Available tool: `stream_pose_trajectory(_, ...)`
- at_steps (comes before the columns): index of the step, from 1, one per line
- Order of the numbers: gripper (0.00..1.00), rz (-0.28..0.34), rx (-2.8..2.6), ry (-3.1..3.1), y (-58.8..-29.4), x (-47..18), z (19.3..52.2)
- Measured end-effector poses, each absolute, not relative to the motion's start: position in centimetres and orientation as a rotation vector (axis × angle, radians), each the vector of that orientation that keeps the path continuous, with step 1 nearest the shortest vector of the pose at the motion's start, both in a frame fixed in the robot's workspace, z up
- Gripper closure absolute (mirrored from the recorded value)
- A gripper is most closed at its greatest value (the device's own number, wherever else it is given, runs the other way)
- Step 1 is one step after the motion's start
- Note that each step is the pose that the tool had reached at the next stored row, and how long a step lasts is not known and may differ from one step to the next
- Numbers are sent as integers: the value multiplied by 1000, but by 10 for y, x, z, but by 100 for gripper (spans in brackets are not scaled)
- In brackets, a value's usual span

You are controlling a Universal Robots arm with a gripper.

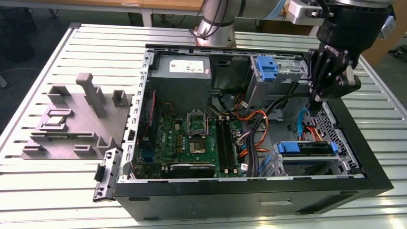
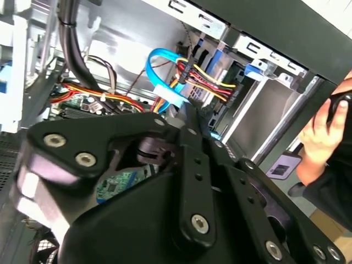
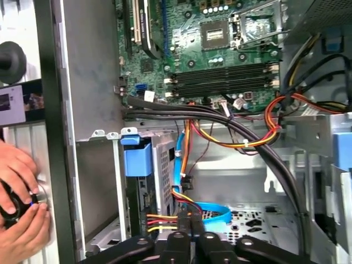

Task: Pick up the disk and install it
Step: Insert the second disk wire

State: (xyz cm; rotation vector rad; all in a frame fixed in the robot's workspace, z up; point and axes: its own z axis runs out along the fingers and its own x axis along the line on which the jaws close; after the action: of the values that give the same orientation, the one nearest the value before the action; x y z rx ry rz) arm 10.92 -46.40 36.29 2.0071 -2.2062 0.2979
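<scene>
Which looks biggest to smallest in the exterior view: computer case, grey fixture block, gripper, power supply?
1. computer case
2. grey fixture block
3. gripper and power supply look close; the gripper may sit nearer the camera, so unranked.

The gripper (image 1: 316, 98) hangs over the open computer case (image 1: 375, 179) in the exterior view, its fingertips lost against dark cabling, so whether they are apart or closed cannot be told. In the second wrist view the gripper's black body hides most of the motherboard (image 2: 113, 184), and a person's hand (image 2: 322, 132) is cut off by the picture's edge. In the first wrist view the disk (image 3: 144, 165) sits in its bay with only its blue bracket end showing, and two hands (image 3: 19, 201) are cut off by the edge.
</scene>
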Motion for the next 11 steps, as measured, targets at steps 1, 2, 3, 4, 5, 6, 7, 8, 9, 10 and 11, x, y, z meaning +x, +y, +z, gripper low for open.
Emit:
stream_pose_trajectory(1, 83, 304, 2004, -2203, -464, 109, 362)
stream_pose_trajectory(2, 76, 310, 2001, -2200, -464, 109, 361)
stream_pose_trajectory(3, 76, 315, 1999, -2196, -464, 109, 360)
stream_pose_trajectory(4, 71, 320, 1996, -2193, -464, 109, 359)
stream_pose_trajectory(5, 71, 325, 1994, -2191, -464, 109, 358)
stream_pose_trajectory(6, 64, 331, 1991, -2187, -464, 109, 357)
stream_pose_trajectory(7, 64, 337, 1988, -2184, -464, 109, 357)
stream_pose_trajectory(8, 66, 343, 1984, -2180, -464, 109, 356)
stream_pose_trajectory(9, 66, 350, 1981, -2176, -464, 109, 355)
stream_pose_trajectory(10, 72, 357, 1978, -2172, -464, 109, 354)
stream_pose_trajectory(11, 72, 363, 1975, -2169, -464, 109, 354)
